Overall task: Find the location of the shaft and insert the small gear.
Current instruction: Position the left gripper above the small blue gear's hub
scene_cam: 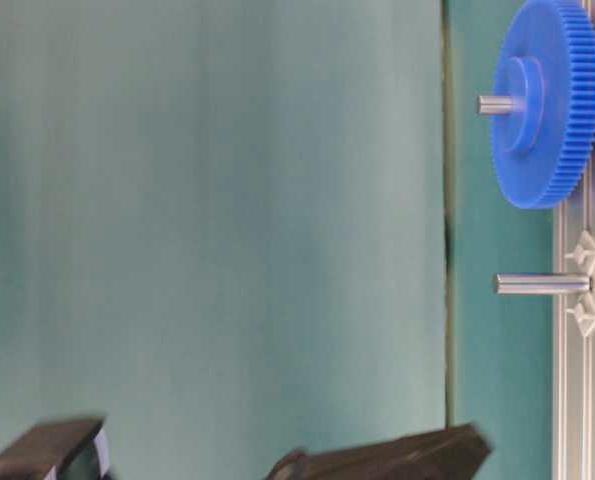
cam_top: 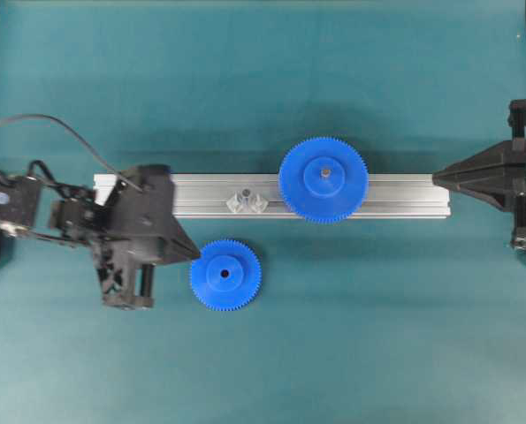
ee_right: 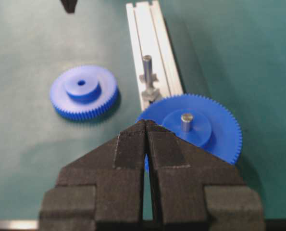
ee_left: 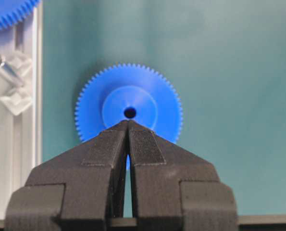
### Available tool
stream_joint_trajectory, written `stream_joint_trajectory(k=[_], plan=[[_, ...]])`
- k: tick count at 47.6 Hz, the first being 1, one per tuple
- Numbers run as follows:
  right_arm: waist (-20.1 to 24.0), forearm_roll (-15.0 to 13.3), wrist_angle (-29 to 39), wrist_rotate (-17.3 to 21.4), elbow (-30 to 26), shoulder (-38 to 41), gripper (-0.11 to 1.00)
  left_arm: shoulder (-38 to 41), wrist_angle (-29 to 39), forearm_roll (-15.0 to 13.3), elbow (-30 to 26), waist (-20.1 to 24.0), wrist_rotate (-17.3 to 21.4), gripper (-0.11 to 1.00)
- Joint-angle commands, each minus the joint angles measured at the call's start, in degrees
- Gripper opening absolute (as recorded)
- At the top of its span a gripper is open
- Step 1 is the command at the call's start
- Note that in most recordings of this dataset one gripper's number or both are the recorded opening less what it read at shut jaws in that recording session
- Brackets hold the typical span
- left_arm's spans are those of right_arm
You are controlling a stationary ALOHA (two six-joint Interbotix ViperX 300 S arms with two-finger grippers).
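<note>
The small gear (cam_top: 224, 275) lies flat on the green tabletop (cam_top: 377, 336), hub up with its dark centre hole showing, just off the near side of the silver rail (cam_top: 404, 196) that runs across the middle of the tabletop. It touches neither the rail nor the big gear (cam_top: 323, 179).

The shaft (cam_top: 244, 193) stands upright on the rail, held by a small shiny metal base, between the rail's left end and the big gear. Nothing is on it. The big gear sits on the rail just to the right of the shaft, with its own grey pin poking up through its hub. In the table-level view the shaft (scene_cam: 542, 284) and the big gear (scene_cam: 545, 100) stand clearly apart on the rail (scene_cam: 577, 400).

The left tool (cam_top: 194, 254) is closed on nothing, its two black fingers pressed together to a point. Its tip sits right at the left rim of the small gear; in the left wrist view the left tool (ee_left: 129, 124) overlaps the small gear (ee_left: 129, 108) just short of the hole, and whether it touches cannot be told.

The right tool (cam_top: 436, 177) is also closed and empty, its tip at the right end of the rail. In the right wrist view the right tool (ee_right: 145, 123) points along the rail toward the big gear (ee_right: 191, 126), the shaft (ee_right: 146, 65) and the small gear (ee_right: 83, 91).
</note>
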Motion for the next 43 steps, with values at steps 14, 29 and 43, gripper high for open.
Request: stream_joint_trajectory(k=[14,29,43], plan=[[-0.2,0.0,-0.4,0.5,-0.4,0.1,0.00,8.2,6.8,0.2,-9.3,-1.2,0.0,0.01],[-0.2,0.0,-0.3,0.5,0.5,-1.1,0.00,13.7,15.3,0.2,-15.6,-1.2,-0.1,0.01],[-0.2,0.1,-0.3,0.6,0.9,-1.8,0.00,18.5,21.3,0.2,-20.6,-1.2,0.0,0.01]])
